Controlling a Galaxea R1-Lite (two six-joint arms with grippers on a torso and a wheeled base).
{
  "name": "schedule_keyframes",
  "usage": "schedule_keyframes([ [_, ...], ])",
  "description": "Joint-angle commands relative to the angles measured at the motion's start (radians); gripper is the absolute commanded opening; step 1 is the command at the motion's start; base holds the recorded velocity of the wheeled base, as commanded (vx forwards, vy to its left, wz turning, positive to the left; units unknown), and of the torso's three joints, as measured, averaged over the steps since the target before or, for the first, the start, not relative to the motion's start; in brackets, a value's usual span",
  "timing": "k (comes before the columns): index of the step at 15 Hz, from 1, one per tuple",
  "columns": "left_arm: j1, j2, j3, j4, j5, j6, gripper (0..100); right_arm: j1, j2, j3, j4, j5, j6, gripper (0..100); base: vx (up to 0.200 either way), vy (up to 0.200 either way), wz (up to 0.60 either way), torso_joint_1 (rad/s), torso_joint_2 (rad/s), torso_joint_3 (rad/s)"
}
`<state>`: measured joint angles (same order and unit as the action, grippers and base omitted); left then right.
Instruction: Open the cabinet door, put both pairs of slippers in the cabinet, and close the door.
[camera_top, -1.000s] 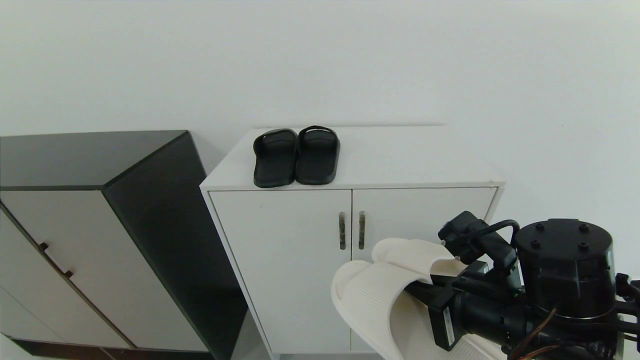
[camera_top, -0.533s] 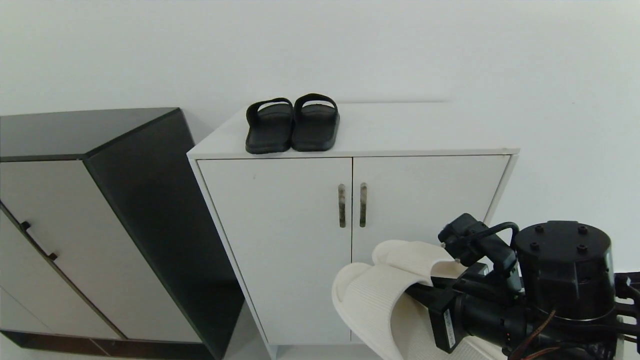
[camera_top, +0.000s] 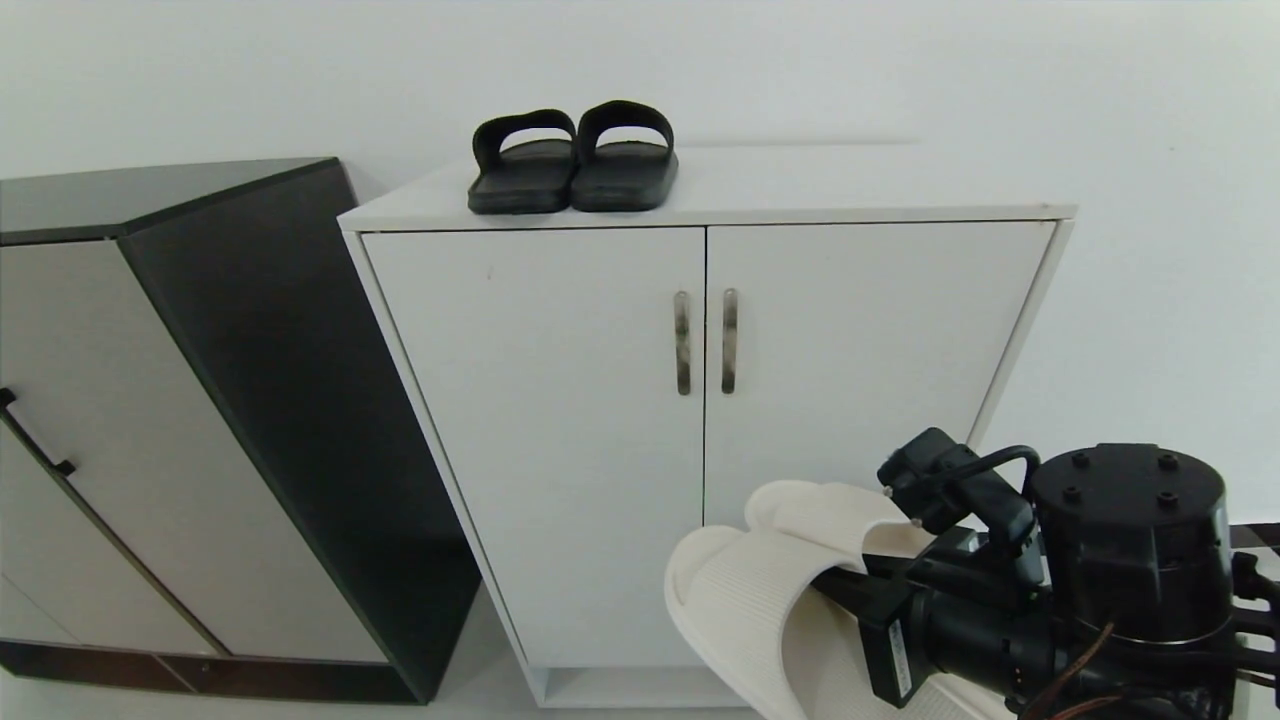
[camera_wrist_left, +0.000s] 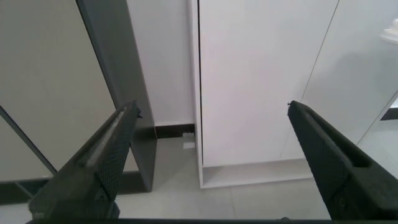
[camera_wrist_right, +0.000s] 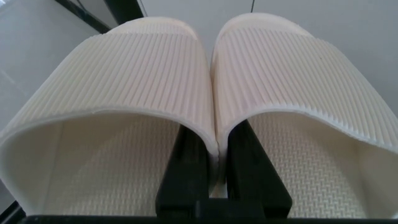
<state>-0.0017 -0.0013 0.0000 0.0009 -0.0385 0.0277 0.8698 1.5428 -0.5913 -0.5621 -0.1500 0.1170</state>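
Slippers (camera_wrist_right: 143, 68), ribbed cream, clamped in right gripper (camera_wrist_right: 214, 168); left gripper (camera_wrist_left: 212, 109) spread wide; smooth black pair (camera_top: 572, 160) atop boxy white cabinet (camera_top: 560, 420).

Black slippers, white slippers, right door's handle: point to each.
black slippers (camera_top: 575, 170), head view, where the pair touches.
white slippers (camera_top: 760, 600), head view, nearer one's ribbed strap.
right door's handle (camera_top: 729, 340), head view, middle of bar.
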Motion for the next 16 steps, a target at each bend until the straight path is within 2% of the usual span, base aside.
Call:
schedule_keyframes([
  [1, 0.0, 0.001, 0.0, 0.001, 0.0, -0.002, 100, 0.0, -0.009, 0.004, -0.016, -0.002, 0.001, 0, 0.0, 0.0, 0.0, -0.066, 0.45, 0.378],
  [4, 0.0, 0.003, -0.005, -0.004, -0.001, 0.0, 100, 0.002, -0.015, 0.028, -0.035, 0.001, -0.008, 0, 0.0, 0.0, 0.0, -0.032, 0.45, 0.4],
  [5, 0.0, 0.037, -0.094, -0.002, -0.018, -0.038, 100, 0.0, -0.013, 0.03, -0.035, 0.003, -0.013, 0, 0.0, 0.0, 0.0, -0.017, 0.28, 0.266],
  [6, -0.001, 0.126, -0.19, 0.001, -0.06, -0.121, 100, 0.002, -0.012, 0.034, -0.035, 0.003, -0.014, 0, 0.0, 0.0, 0.0, -0.007, 0.17, 0.149],
  [7, -0.001, 0.239, -0.256, -0.004, -0.135, -0.152, 100, 0.002, -0.01, 0.034, -0.035, 0.003, -0.014, 0, 0.0, 0.0, 0.0, -0.002, 0.09, 0.095],
  [9, -0.001, 0.437, -0.31, -0.036, -0.256, -0.152, 100, 0.002, -0.01, 0.034, -0.035, 0.003, -0.016, 0, 0.0, 0.0, 0.0, 0.004, 0.03, 0.023],
  [10, -0.003, 0.578, -0.319, -0.124, -0.34, -0.147, 100, 0.002, -0.01, 0.039, -0.033, -0.002, -0.027, 0, 0.0, 0.0, 0.0, 0.0, 0.0, 0.0],
  [11, -0.006, 0.681, -0.319, -0.209, -0.393, -0.149, 100, 0.002, -0.013, 0.044, -0.035, -0.002, -0.033, 0, 0.0, 0.0, 0.0, 0.0, 0.0, 0.0],
  [12, -0.012, 0.777, -0.319, -0.286, -0.411, -0.149, 100, 0.002, -0.015, 0.044, -0.035, 0.0, -0.033, 0, 0.0, 0.0, 0.0, 0.0, 0.0, 0.0],
  [13, -0.032, 0.845, -0.321, -0.343, -0.411, -0.149, 100, 0.002, -0.016, 0.047, -0.035, 0.003, -0.033, 0, 0.0, 0.0, 0.0, 0.0, 0.0, 0.0],
  [14, -0.119, 0.943, -0.324, -0.432, -0.406, -0.149, 100, 0.002, -0.009, 0.051, -0.035, 0.004, -0.033, 0, 0.0, 0.0, 0.0, 0.0, 0.0, 0.0],
  [15, -0.176, 1.009, -0.341, -0.483, -0.393, -0.147, 100, 0.002, -0.001, 0.053, -0.035, 0.004, -0.031, 0, 0.0, 0.0, 0.0, 0.0, 0.0, 0.0],
  [16, -0.241, 1.083, -0.377, -0.518, -0.343, -0.146, 100, 0.002, 0.005, 0.053, -0.036, 0.004, -0.031, 0, 0.0, 0.0, 0.0, 0.0, 0.0, 0.0],
])
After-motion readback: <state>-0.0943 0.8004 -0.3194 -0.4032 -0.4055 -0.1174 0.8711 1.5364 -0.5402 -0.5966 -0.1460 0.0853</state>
